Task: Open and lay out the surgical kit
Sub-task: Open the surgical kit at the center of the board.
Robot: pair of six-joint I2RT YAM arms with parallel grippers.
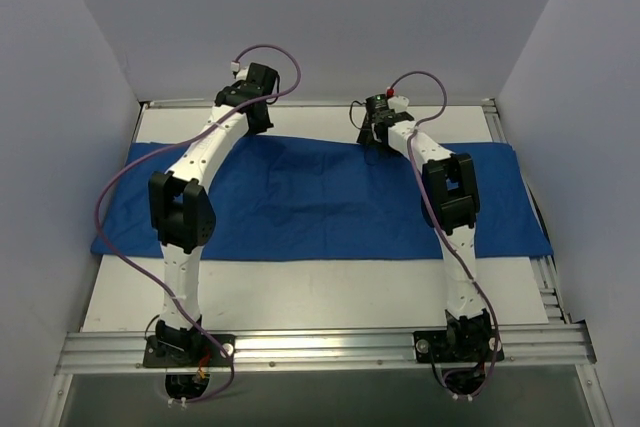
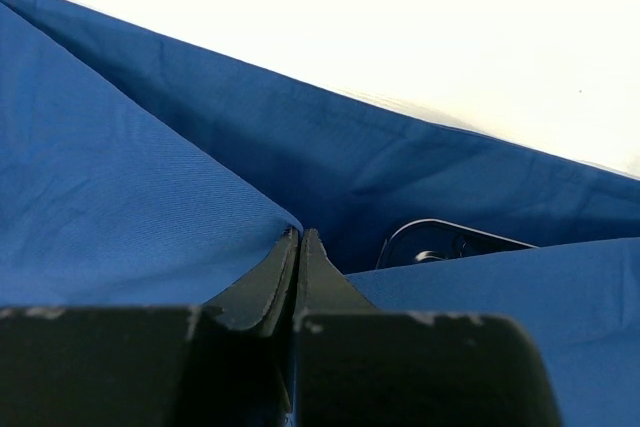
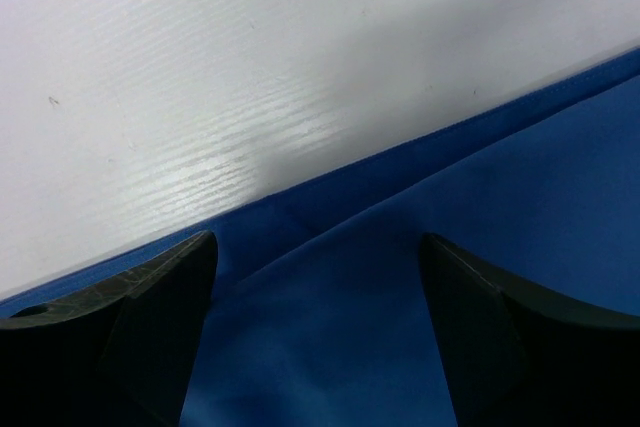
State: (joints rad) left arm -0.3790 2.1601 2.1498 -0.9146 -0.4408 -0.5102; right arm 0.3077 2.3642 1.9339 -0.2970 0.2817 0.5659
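The surgical kit's royal-blue cloth wrap (image 1: 330, 207) lies spread in a wide band across the white table (image 1: 300, 292). At the wrap's far edge my left gripper (image 1: 258, 119) is shut on a raised fold of the cloth (image 2: 120, 197), which peaks at my left gripper's (image 2: 298, 233) tips. Under that lifted flap shows the rounded rim of the steel tray (image 2: 432, 231), with something dark inside. My right gripper (image 1: 373, 137) stands open low over the far edge too. In the right wrist view a cloth fold (image 3: 340, 347) runs between my right gripper's (image 3: 318, 239) fingers. The clamps, tweezers and packets are hidden.
Bare white table (image 3: 250, 67) runs beyond the cloth's far edge. Grey walls close in on both sides and behind. An aluminium rail (image 1: 320, 347) carries both arm bases at the near edge. Purple cables (image 1: 120, 187) loop from each arm.
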